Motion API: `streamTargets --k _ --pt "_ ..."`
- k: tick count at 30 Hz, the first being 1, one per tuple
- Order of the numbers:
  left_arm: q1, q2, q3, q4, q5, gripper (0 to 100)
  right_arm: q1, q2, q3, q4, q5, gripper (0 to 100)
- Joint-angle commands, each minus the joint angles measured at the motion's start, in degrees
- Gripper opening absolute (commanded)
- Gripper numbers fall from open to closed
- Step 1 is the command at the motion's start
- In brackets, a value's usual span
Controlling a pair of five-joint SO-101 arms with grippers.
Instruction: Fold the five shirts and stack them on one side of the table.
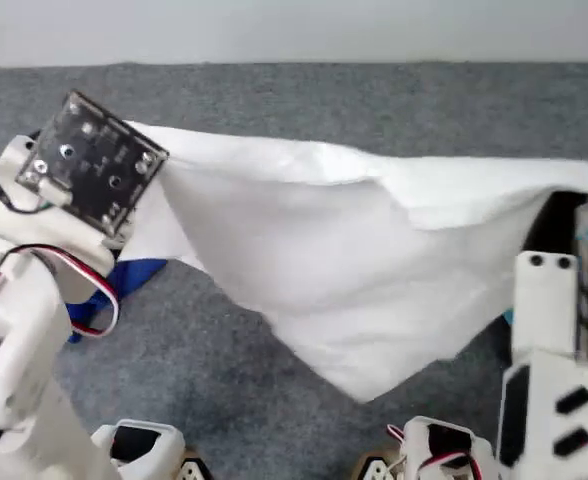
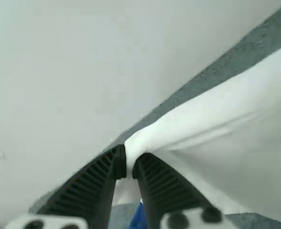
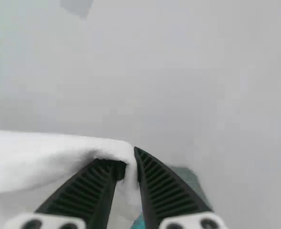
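1. Jaws of the left gripper (image 2: pixel 129 160) are closed on a bunched corner of the white shirt (image 2: pixel 226 124). The cloth is pinched between the ribbed black fingers (image 2: pixel 97 176).
2. Jaws of the right gripper (image 3: pixel 130 160) are clamped on the shirt's opposite corner, with a small fold of white between the tips.
3. The shirt hangs stretched between the two grippers above the grey table (image 1: pixel 204 370). Its top edge is nearly level and its lower part sags to a point. Cannot tell whether that point touches the table.
4. A circuit board (image 1: pixel 89 160) on the left arm's wrist sits over the shirt's left-held corner.
5. A blue cloth (image 1: pixel 134 275) lies on the table below that same corner, partly behind the left arm.
6. A teal patch (image 3: pixel 188 174) shows just beside the shirt's right-held corner, too little of it to identify.
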State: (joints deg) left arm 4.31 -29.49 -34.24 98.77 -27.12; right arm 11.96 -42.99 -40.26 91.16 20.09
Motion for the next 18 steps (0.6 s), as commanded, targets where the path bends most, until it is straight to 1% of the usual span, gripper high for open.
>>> streamTargets --k 1,3,6,9,18 --pt "2.9 -0.18 -1.27 -1.32 -0.18 1 0.84 0.48 -3.25 -6.9 -1.85 1.0" --pt "2.9 -0.26 0.22 -1.23 -0.26 1 0.84 0.48 -3.52 -9.89 -1.85 1.0" --pt "2.81 -0.35 2.86 -1.23 -0.26 1 0.84 0.31 -3.69 -11.56 -1.85 1.0" --pt "2.81 -0.7 4.79 -1.23 -0.26 1 0.92 -0.04 -3.87 -11.74 -1.85 1.0" --pt "2.73 -0.26 5.23 -0.44 -0.26 1 0.92 1.01 -2.81 -9.63 -1.93 1.0"
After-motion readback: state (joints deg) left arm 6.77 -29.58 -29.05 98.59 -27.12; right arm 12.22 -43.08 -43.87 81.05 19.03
